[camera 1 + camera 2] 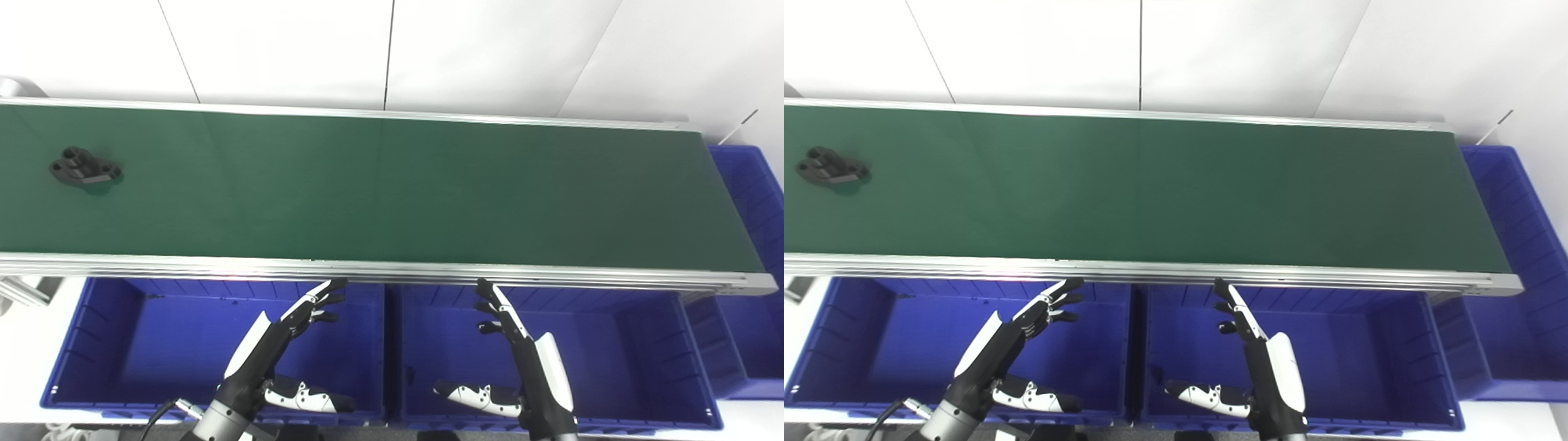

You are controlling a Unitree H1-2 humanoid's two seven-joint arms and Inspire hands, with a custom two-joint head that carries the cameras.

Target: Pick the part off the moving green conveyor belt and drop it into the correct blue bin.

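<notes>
Both black-and-white robot hands — left hand (288,334), right hand (520,343) — hover open, empty, over deep blue plastic bins (86,343). Black flanged part (84,166): far left on green conveyor belt (392,190), well apart — mistimed reach likely misses.

Bright, even light fills both views, and the white wall panels (490,55) toward 12 o'clock are nearly blown out. The green conveyor belt (392,190) reads darker toward 3 o'clock and a little lighter toward 9 o'clock. A soft, short shadow sits under the black part (84,167) on its 5 o'clock side. The near aluminium rail (380,269) carries a pale glare streak. The blue bins (184,343) look oversaturated, their inner walls shaded. Focus is slightly soft throughout; straight edges bow gently near the frame borders.
</notes>
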